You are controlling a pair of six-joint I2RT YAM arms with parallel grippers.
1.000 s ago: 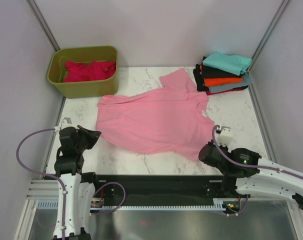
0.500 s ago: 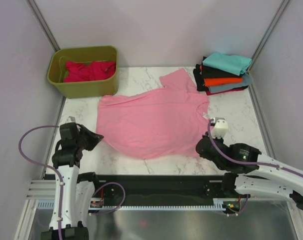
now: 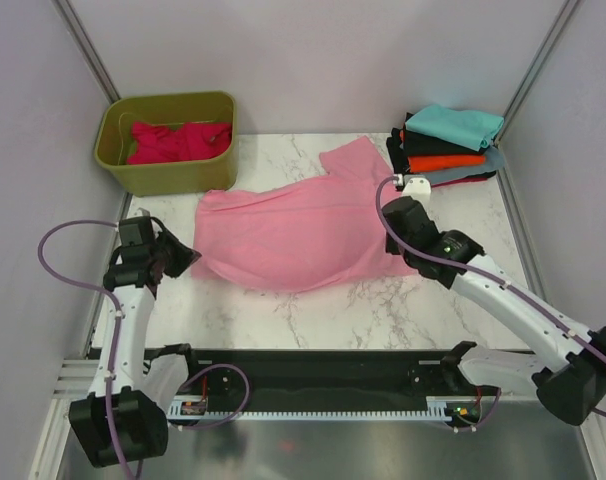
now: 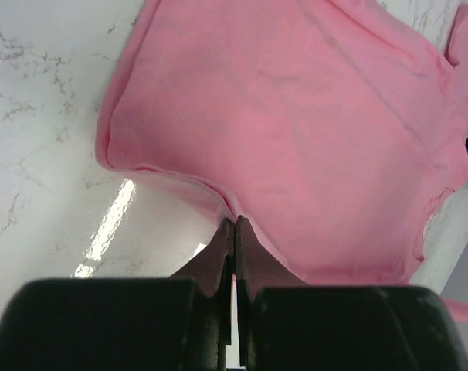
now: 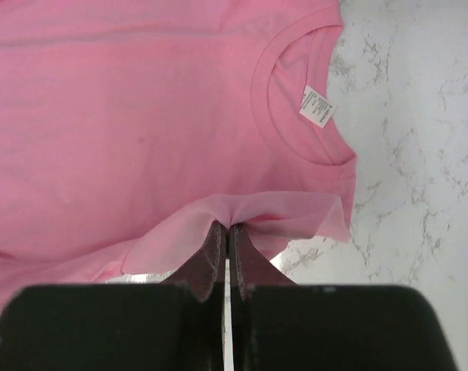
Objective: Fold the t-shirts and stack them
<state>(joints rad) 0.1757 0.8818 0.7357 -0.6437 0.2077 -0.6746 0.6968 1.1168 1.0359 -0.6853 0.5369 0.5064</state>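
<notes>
The light pink t-shirt (image 3: 298, 230) lies across the middle of the marble table, its near part lifted and doubled toward the back. My left gripper (image 3: 188, 257) is shut on its left near edge (image 4: 232, 220). My right gripper (image 3: 395, 215) is shut on a sleeve edge by the collar (image 5: 232, 222); the collar with its white label (image 5: 317, 106) shows beyond it. A crimson t-shirt (image 3: 178, 140) lies in the olive-green tub (image 3: 163, 175). The folded teal (image 3: 455, 124), black (image 3: 401, 152), orange (image 3: 443, 160) and grey-blue (image 3: 463, 174) t-shirts are stacked at the back right.
The tub stands at the back left corner. Grey walls close in the table on the left, back and right. The black rail (image 3: 313, 370) with the arm bases runs along the near edge. Bare marble (image 3: 363, 310) shows in front of the pink shirt.
Both grippers have moved away from the near edge toward the back, carrying the pink shirt's near edge with them. The right arm has swung farthest, up to near the folded stack.
</notes>
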